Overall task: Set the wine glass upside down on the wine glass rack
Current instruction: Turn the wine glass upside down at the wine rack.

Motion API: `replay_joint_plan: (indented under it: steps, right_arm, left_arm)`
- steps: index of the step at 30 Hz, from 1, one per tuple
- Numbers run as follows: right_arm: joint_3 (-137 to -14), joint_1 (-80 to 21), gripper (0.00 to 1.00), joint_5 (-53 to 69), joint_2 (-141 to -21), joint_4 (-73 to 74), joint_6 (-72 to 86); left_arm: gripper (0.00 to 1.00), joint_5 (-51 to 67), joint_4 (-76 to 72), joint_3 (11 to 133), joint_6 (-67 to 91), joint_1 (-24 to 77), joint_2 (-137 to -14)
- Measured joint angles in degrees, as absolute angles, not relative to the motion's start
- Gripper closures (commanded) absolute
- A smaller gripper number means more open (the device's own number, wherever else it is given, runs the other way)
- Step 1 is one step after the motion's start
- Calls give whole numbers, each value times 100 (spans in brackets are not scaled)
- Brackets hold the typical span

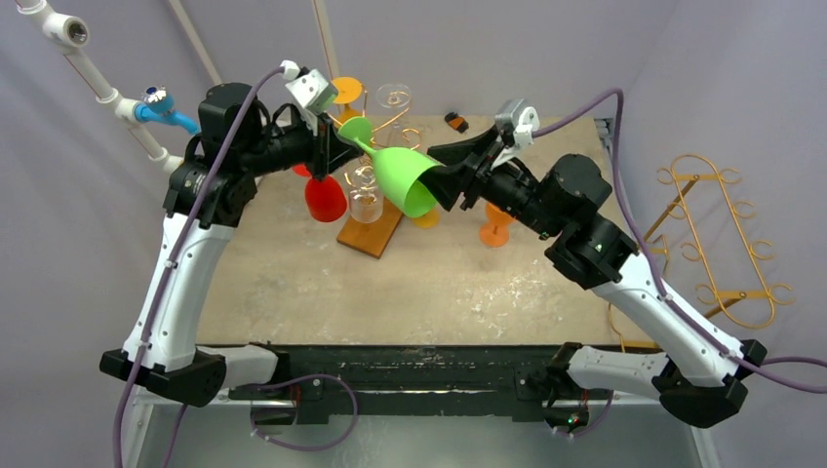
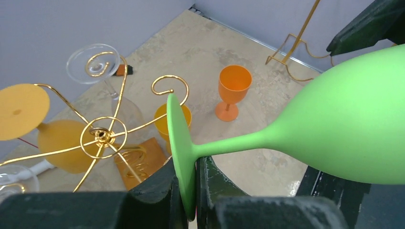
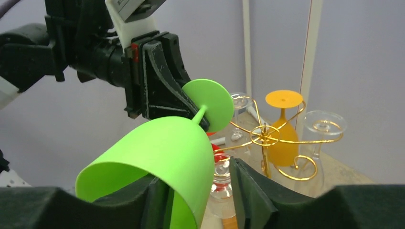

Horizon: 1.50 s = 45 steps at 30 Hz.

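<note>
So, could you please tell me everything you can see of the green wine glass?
The green wine glass looks like matte, opaque plastic, with a wide bowl, a slim stem and a flat round foot. It is held in the air, tipped roughly sideways. The left gripper pinches the foot's edge. The bowl's rim sits between the fingers of the right gripper, but it is unclear whether they clamp it.
</note>
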State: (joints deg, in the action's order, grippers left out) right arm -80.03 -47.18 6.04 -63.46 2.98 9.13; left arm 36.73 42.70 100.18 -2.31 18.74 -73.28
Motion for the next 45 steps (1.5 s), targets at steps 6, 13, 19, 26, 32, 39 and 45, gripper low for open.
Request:
replay_joint_plan:
  steps: [6,13,19,26,32,39,45]
  right_arm:
    - [-8003,-4781,2,864,-6016,1048,897]
    - [-8160,-4783,1,1402,-5465,2401,578]
    - [-8637,-4783,1,1975,-5631,2720,661]
    - [-9247,-4783,1,2777,-6475,2176,1251]
    - [-9249,-4790,1,3465,-7223,1798,1671]
    - [-9170,-5013,1,3881,-7502,1505,1802]
    - [-9054,-5306,1,3841,-7693,1256,1758]
  left_arm:
    - [100,3308,3990,10086,-1127,1892,-7004]
    - [100,3380,2816,9262,-2683,1890,-5819]
    - [100,3924,2329,8934,-3830,1890,-5319]
    - [100,4412,2064,8578,-4827,1890,-5146]
    - [100,4683,2080,8519,-5588,1890,-5120]
    - [100,4871,2060,8246,-6377,1890,-4963]
    - [100,5022,2084,8112,-6595,1890,-4888]
